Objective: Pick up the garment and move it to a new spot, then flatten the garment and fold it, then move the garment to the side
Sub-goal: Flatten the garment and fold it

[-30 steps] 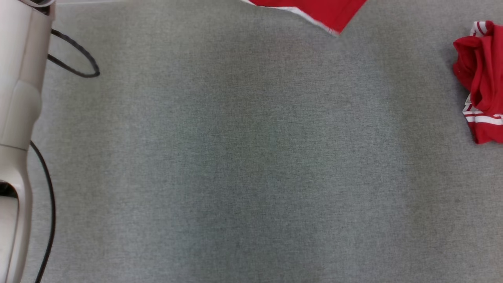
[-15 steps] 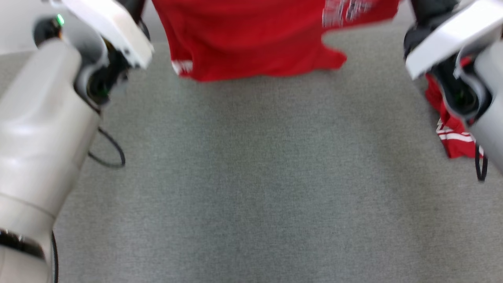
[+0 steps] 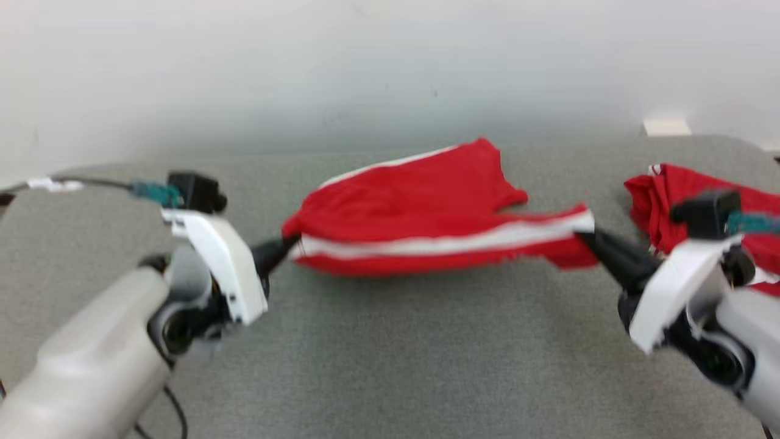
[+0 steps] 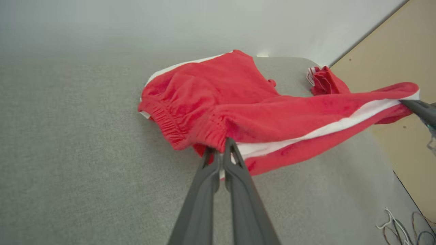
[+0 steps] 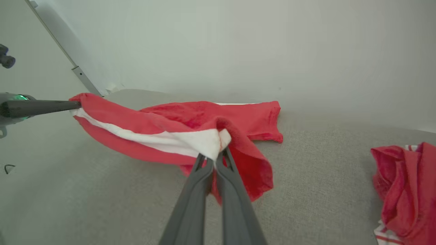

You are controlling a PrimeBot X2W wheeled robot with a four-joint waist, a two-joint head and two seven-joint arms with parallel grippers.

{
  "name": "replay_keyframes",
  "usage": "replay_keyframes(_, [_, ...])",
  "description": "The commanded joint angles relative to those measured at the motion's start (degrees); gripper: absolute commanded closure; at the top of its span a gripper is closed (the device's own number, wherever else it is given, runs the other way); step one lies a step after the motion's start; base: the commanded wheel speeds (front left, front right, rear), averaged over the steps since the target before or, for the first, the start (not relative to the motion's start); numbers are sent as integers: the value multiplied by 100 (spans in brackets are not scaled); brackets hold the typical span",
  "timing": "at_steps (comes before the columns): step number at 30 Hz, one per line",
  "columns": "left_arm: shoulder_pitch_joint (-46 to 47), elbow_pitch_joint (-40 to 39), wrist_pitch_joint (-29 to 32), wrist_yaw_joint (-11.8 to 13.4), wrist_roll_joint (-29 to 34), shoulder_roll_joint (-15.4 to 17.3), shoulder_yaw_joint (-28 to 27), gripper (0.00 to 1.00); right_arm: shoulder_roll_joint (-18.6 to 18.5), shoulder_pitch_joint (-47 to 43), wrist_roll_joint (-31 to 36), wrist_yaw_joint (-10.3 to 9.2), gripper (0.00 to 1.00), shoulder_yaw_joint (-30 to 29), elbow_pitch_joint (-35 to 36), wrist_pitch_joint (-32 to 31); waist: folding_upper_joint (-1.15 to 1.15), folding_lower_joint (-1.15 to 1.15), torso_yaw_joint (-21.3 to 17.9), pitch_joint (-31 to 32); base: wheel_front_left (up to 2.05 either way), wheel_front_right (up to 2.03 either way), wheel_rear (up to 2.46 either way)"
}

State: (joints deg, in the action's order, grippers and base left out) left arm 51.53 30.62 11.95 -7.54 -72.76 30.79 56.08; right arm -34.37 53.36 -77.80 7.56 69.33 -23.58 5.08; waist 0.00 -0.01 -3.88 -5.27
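The garment (image 3: 426,207) is gripped at opposite ends by the left pincer (image 3: 289,244) and right pincer (image 3: 587,235), its far part laid on the surface (image 3: 390,353); flattening, folding and setting aside appear undone.

Two arms reaching forward, set wide apart, both grippers clamped.
Detail: left gripper (image 3: 285,245) has its fingers pressed together, pointing toward the other arm, nipping one end of the garment (image 3: 426,213); left forearm (image 3: 91,366) low and angled inward. The right gripper (image 3: 590,236) mirrors it, fingers together on the opposite end; right forearm (image 3: 752,335) low.
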Motion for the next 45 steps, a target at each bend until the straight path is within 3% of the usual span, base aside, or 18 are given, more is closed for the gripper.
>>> replay_keyframes(1, [-235,-145,78,13,-87,112,39,100,-165,-245,-45,-17,100,56,151,-38,0,1,38,258,0,0,0])
replay_keyframes(6, [-1013,-922,333,203,-302,468,246,100,-688,-990,-240,-17,100,179,859,-176,0,1,48,472,0,0,0])
replay_keyframes(18, [-2476,-3299,557,1109,-977,1508,358,100,-2129,-2302,-410,-17,100,209,2315,-419,0,1,163,616,0,0,0])
replay_keyframes(22, [-2589,-3683,534,1280,-1116,1695,263,100,-2246,-2440,-358,-17,100,57,2533,-478,0,1,174,593,0,0,0])
replay_keyframes(26, [-2480,-3859,617,1336,-1252,1745,176,100,-2283,-2332,-334,-17,100,-188,2682,-613,0,1,189,529,0,0,0])
replay_keyframes(32, [-1936,-3817,1059,1241,-1439,1685,-7,100,-2050,-1834,-678,-17,100,-615,2687,-1114,0,1,268,120,0,0,0])
replay_keyframes(40, [-876,-3077,1830,999,-1752,1356,-278,100,-1530,-696,-778,-16,100,-993,1958,-1974,0,1,449,-579,0,0,0])
replay_keyframes(45, [-244,-2505,2206,901,-1553,1135,-244,100,-1075,-35,-571,-16,100,-1076,1175,-2308,0,1,529,-929,0,0,0])
